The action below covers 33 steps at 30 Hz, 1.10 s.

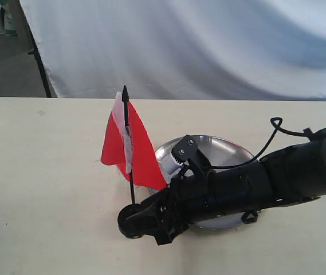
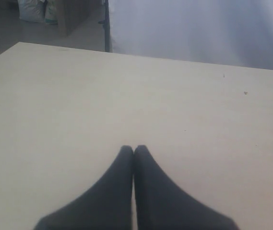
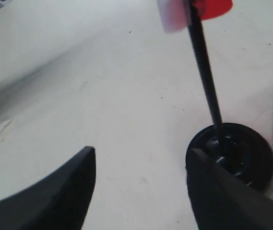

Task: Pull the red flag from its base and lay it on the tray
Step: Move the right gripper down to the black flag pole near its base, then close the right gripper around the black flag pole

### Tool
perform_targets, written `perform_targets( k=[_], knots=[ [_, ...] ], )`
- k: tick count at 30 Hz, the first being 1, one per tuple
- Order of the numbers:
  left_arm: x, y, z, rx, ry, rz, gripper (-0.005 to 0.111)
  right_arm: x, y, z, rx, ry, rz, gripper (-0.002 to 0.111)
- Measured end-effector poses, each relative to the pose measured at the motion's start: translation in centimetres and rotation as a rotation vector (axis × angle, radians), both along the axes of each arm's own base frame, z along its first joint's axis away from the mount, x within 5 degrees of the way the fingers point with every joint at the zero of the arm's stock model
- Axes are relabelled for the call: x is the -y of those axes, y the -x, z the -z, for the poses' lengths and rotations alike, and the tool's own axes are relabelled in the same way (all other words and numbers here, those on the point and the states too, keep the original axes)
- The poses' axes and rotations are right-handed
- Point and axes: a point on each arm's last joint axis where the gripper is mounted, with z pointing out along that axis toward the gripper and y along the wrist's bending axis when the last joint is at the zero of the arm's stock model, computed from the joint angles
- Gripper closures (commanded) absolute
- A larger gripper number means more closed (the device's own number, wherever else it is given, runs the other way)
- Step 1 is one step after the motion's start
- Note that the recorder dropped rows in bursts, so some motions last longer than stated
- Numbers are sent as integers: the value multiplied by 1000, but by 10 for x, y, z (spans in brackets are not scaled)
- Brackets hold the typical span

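Pale beige table (image 1: 42, 195) is seen across the foreground, and nearest on it the base (image 1: 129, 220) is found, a small black disc lying flat. Just beside the base the right gripper (image 1: 142, 224) is held low over the table, its fingers spread apart and nothing caught between them. In the right wrist view one fingertip (image 3: 208, 182) is seen overlapping the rim of the base, though contact cannot be confirmed (the other finger stands well clear). The red flag (image 1: 142, 152) is seated in the centre hole of the base, not on the tray. Its thin black pole is held nearly upright, a whitish strip is wrapped along it, and the red cloth hangs from it. Just behind the base the tray (image 1: 226, 150) is set, a shiny round steel plate crossed and partly hidden by the right arm. A thin black cable (image 1: 268, 137) is looped above that arm. The left gripper (image 2: 134, 148) is shown only in its own wrist view, fingers pressed together on nothing above bare table; its place relative to the base cannot be told. Farthest from the base, past the table's far edge, a white cloth backdrop (image 1: 208, 46) is hung.
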Motion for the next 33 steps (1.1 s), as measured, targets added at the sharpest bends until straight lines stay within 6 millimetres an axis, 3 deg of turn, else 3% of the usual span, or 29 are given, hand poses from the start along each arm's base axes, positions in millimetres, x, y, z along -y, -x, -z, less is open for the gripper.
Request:
perform_targets(
  k=[7,14,20,29,33],
  knots=[
    [0,0,0,0,0,0,107,-9,-17,26,74,51,-43,51],
    [0,0,0,0,0,0,107,-18,-35,18,145,59,-13,51],
    [0,0,0,0,0,0,107,-26,-48,5,197,27,-7,72],
    [0,0,0,0,0,0,107,-27,-47,6,192,24,-13,73],
    [0,0,0,0,0,0,107,-28,-47,6,192,22,-16,86]
  ],
)
